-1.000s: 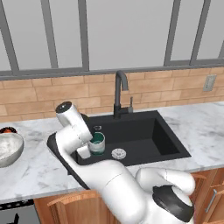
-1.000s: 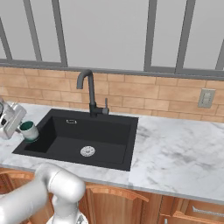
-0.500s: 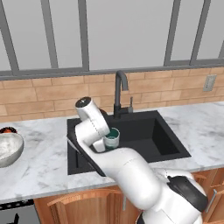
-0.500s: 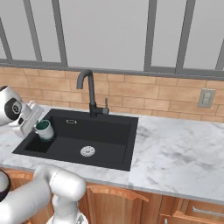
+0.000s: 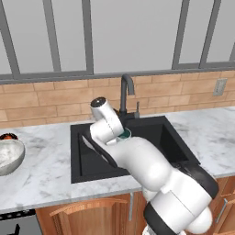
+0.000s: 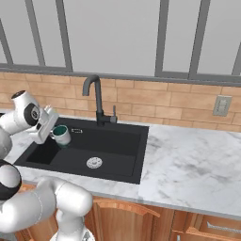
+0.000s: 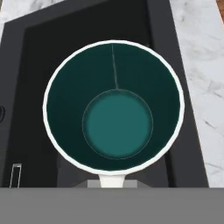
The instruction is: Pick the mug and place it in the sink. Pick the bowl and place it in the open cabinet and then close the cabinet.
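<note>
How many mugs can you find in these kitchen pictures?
1: the mug, held by the shut gripper above the sink's left side. Others may be hidden behind the arm.

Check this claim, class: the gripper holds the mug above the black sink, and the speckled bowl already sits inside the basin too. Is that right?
Not quite. The gripper does hold the mug above the black sink, but the speckled bowl is not in the basin. The left base view shows it resting on the marble counter, well to the sink's left.
</note>
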